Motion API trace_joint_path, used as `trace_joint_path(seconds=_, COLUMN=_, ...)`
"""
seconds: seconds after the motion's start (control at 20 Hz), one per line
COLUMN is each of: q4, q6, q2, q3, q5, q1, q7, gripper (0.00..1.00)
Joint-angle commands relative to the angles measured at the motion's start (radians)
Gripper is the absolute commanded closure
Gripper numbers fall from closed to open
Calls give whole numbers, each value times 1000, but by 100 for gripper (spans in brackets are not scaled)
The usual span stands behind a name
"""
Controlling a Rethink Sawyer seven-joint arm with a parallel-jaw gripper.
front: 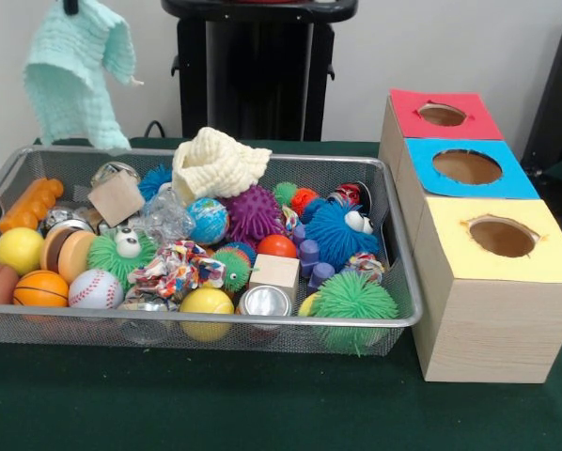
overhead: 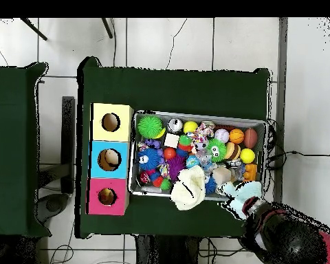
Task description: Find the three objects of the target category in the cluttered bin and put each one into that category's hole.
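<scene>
A mint-green knitted cloth (front: 77,75) hangs in the air over the bin's far left corner. My gripper (front: 70,6) is shut on the cloth's top, and only its dark tip shows at the upper edge. In the overhead view the same mint cloth (overhead: 242,198) sits just outside the bin's lower right corner, in front of the arm (overhead: 284,239). A cream knitted cloth (front: 217,162) lies draped over the bin's far rim, seen from above as the cream cloth (overhead: 188,187). The wooden box has a red hole (front: 442,115), a blue hole (front: 467,166) and a yellow hole (front: 503,236).
The wire mesh bin (front: 262,329) is packed with balls, spiky rubber toys, wooden blocks, a metal tin and a knotted rope toy. The box (front: 492,329) stands right beside the bin. Green cloth covers the table (front: 262,404).
</scene>
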Motion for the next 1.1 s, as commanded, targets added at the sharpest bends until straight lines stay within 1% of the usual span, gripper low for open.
trace_joint_path(seconds=0.05, q4=50, q6=39, q2=15, q3=20, q5=43, q1=74, q7=-6, gripper=100)
trace_joint_path(seconds=0.2, q4=57, q6=32, q2=13, q3=0, q5=49, q1=111, q7=29, gripper=100)
trace_joint_path(seconds=0.55, q4=43, q6=55, q2=8, q3=-42, q5=66, q1=194, q7=90, gripper=100)
trace_joint_path(seconds=0.75, q4=44, q6=50, q2=9, q3=-72, q5=77, q1=243, q7=124, gripper=100)
trace_joint_path(seconds=1.1, q4=27, q6=49, q2=26, q3=-118, q5=89, q1=303, q7=147, gripper=100)
